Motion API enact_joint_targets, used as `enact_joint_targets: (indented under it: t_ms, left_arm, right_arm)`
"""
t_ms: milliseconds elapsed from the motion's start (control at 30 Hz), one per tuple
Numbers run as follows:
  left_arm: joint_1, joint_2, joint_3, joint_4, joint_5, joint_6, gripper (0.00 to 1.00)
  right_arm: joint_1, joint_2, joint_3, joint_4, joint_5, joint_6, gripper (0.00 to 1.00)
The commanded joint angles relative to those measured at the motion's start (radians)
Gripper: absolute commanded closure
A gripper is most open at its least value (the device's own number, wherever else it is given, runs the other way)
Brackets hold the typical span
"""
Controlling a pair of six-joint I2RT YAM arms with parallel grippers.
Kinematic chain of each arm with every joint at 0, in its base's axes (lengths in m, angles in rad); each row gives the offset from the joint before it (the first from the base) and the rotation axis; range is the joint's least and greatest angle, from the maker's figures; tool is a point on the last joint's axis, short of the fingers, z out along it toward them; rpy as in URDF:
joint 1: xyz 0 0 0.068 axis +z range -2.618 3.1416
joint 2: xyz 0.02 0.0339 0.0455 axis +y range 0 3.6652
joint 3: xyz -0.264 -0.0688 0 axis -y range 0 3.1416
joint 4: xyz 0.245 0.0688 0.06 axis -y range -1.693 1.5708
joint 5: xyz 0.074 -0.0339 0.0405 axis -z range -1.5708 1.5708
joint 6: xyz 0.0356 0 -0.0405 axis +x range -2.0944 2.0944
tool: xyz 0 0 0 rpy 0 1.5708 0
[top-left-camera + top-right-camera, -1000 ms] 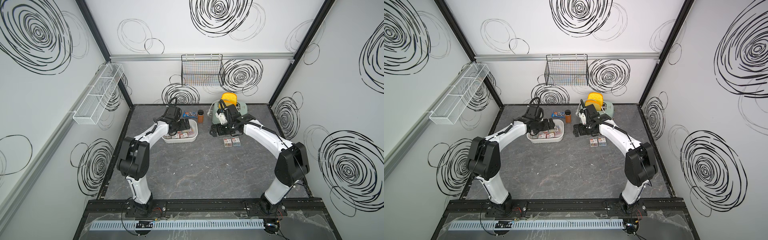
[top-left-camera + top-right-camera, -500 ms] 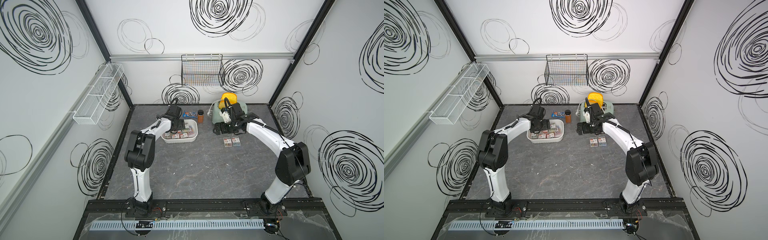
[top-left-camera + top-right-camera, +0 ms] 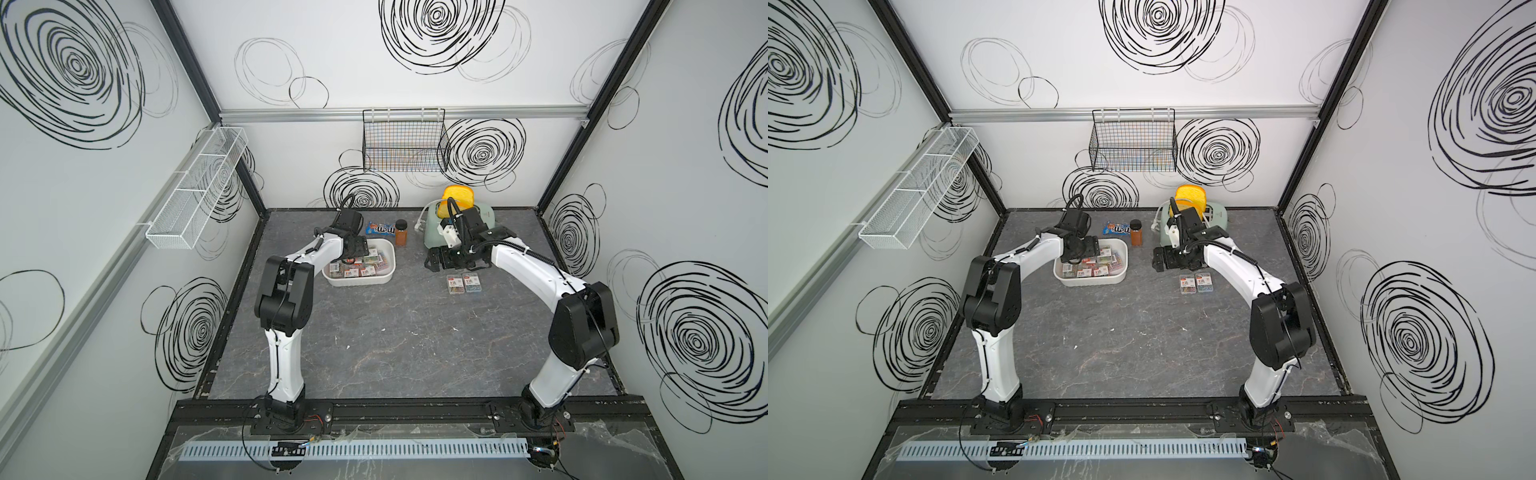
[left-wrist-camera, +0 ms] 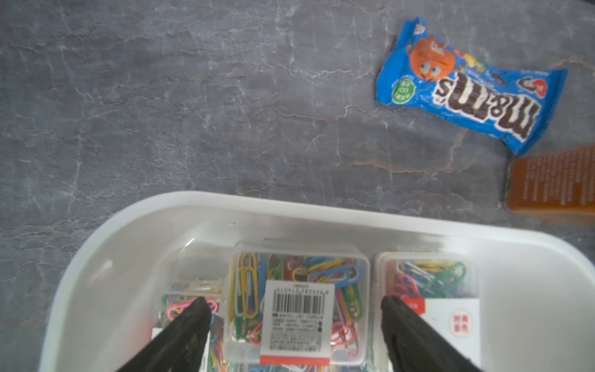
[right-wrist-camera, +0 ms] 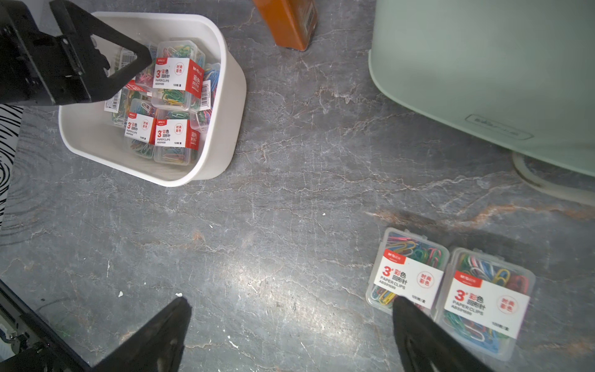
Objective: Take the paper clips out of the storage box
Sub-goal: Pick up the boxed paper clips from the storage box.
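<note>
Storage box [image 3: 358, 282] upper centre-left in both top views [image 3: 1090, 282], flat on grey tabletop [image 3: 395, 340], apart from black side rail [image 3: 249, 257] at left. Paper clips [image 3: 361, 268] mostly inside it, several cases packed and partly stacked; exact count not readable. In right wrist view, bare floor at lower left inside storage box [image 5: 222, 128]. In left wrist view, bare floor at both ends of storage box [image 4: 289, 206].

Left gripper [image 4: 294, 302] down inside box, jaws spread, straddling barcode-up case [image 4: 297, 309]. Narrow gap visible each side, no contact, nothing grasped. Same left gripper [image 3: 357, 249] over upper-left part of box in a top view.

Right gripper [image 5: 291, 302] released, jaws wide, over bare tabletop, holding nothing. One fingertip [image 5: 412, 322] overlapping corner of nearer loose case in picture, contact not clear. Two loose cases [image 3: 456, 284] side by side right of centre, touching or nearly so, just below right gripper [image 3: 436, 262] in frame.

Open room: broad bare strip between box and loose cases, whole lower half of tabletop bare. Tighter toward upper edge: candy packet [image 3: 379, 228] and brown bottle [image 3: 401, 237] just above box's upper right corner, pale green appliance [image 3: 486, 218] close behind right wrist.

Versus a second ago: left elbow [image 3: 284, 291] shifted up-frame and rightward, closer to box, with left gripper at about same spot over box. Right arm [image 3: 532, 266] nearly unchanged. Same two cases out on tabletop.
</note>
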Motion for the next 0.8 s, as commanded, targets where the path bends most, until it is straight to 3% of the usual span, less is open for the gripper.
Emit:
enact_joint_targets:
  t_ms: [0, 233, 567, 767]
  left_arm:
    - [0.01, 0.037, 0.031, 0.011, -0.014, 0.013, 0.12]
    - [0.01, 0.051, 0.031, 0.01, -0.016, 0.039, 0.17]
    - [0.012, 0.025, 0.012, 0.025, 0.009, 0.07, 0.44]
    - [0.012, -0.101, -0.082, 0.134, 0.137, 0.106, 0.5]
  right_arm:
    - [-0.008, 0.008, -0.006, -0.002, -0.012, -0.012, 0.01]
    - [-0.011, 0.01, -0.01, 0.0, -0.016, -0.01, 0.01]
    - [-0.012, 0.018, -0.004, 0.019, -0.048, 0.004, 0.01]
    - [-0.015, 0.03, 0.031, 0.027, -0.148, 0.025, 0.01]
